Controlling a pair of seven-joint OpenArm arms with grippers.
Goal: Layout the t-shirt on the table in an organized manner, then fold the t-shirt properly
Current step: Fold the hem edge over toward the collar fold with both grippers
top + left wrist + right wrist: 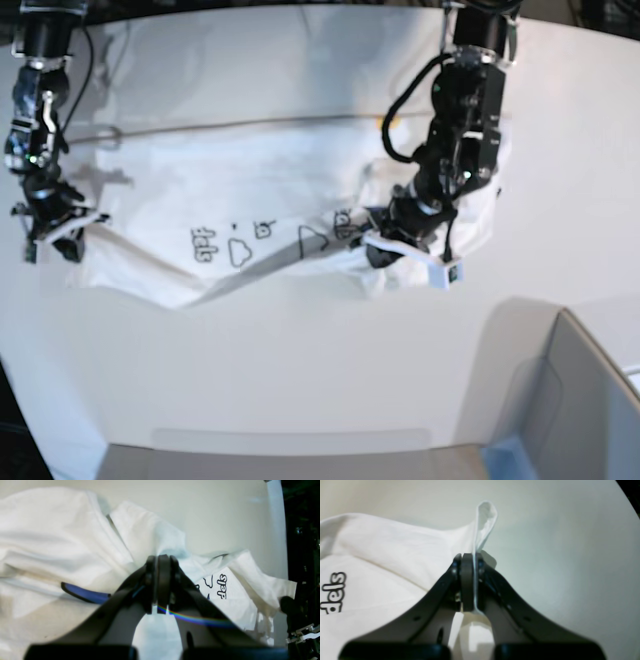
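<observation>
The t-shirt (pixel 260 180) was white with black-outlined letters and a blue patch; the bench (pixel 300 350) was plain white; both claws were black.

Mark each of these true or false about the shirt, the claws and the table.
1. The right claw is shut on the t-shirt. True.
2. The left claw hangs open above the cloth. False: it is shut on the t-shirt.
3. The t-shirt lies neatly folded into a small square. False: it is spread wide and wrinkled across the table.
4. Dark outlined lettering shows on the shirt. True.
5. The grey box holds the shirt. False: the shirt is on the table.
</observation>
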